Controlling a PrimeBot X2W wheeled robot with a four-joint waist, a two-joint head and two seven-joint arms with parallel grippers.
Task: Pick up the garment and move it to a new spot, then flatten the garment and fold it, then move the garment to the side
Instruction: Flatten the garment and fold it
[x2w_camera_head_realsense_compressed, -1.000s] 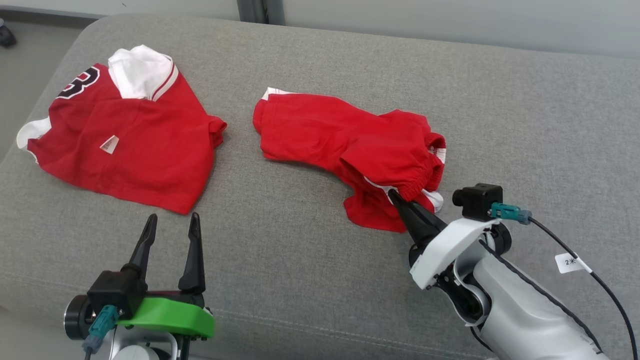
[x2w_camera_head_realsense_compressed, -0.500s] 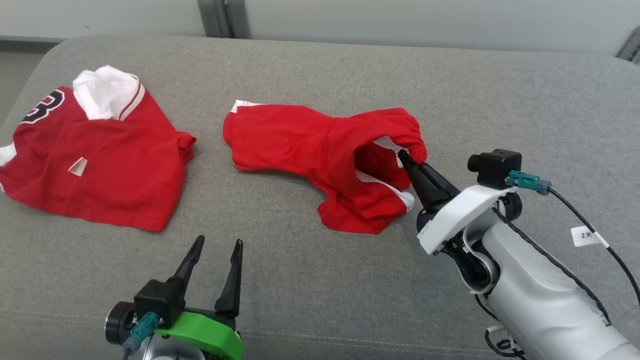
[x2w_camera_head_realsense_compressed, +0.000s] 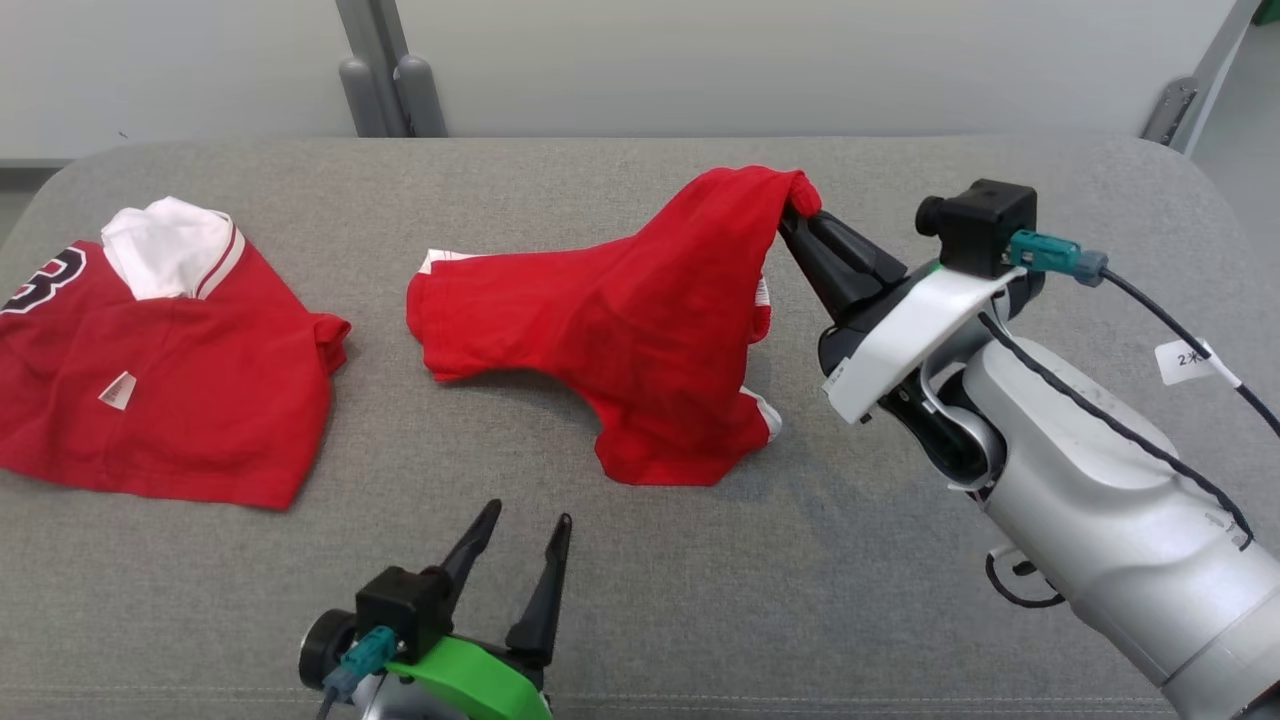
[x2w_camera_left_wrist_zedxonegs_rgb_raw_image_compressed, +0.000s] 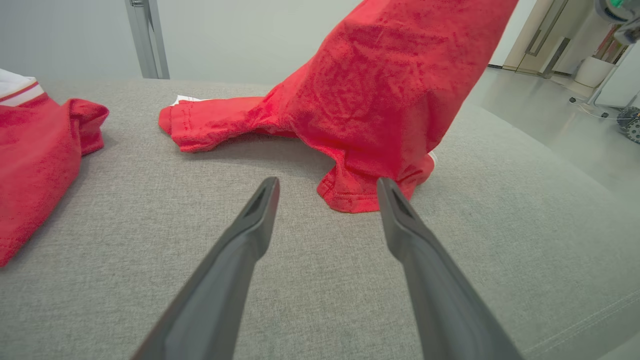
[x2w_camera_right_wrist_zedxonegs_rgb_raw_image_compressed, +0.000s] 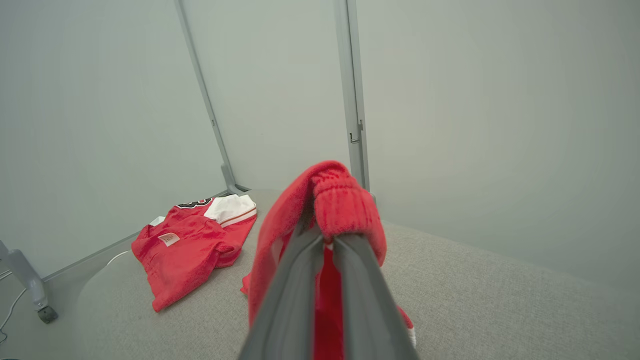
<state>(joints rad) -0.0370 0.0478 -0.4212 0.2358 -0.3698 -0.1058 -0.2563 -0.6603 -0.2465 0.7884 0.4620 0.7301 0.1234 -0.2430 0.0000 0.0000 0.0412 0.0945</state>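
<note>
At 9 o'clock in the head view a red jersey (x2w_camera_head_realsense_compressed: 170, 400) lay flat on the grey padded bench (x2w_camera_head_realsense_compressed: 880, 580), well apart from my work. Its black numeral (x2w_camera_head_realsense_compressed: 40, 282) was cut by the frame edge, so I could not say whether it was a 3 or an 8, and its small sewn label (x2w_camera_head_realsense_compressed: 118, 390) was too small to read. At 6 o'clock my left hand (x2w_camera_head_realsense_compressed: 529, 512) sat empty with its fingers spread wide, pointing towards 12. Just beyond it, at the centre, was the garment (x2w_camera_head_realsense_compressed: 620, 330), a pair of red shorts. One end was raised towards 1 o'clock, and the leg hems trailed on the bench. My right hand (x2w_camera_head_realsense_compressed: 797, 218), at 2 o'clock, was pinched fully closed on a bunched bit of the elastic waistband. I judged that pinch the weak point, since it held only a small fold and a quick swing could pull it free. The dragging hems could also bunch on the rough cloth, or catch on my left fingers. The white cable tag (x2w_camera_head_realsense_compressed: 1190, 362) at 3 o'clock read "2" and a star-like mark.
</note>
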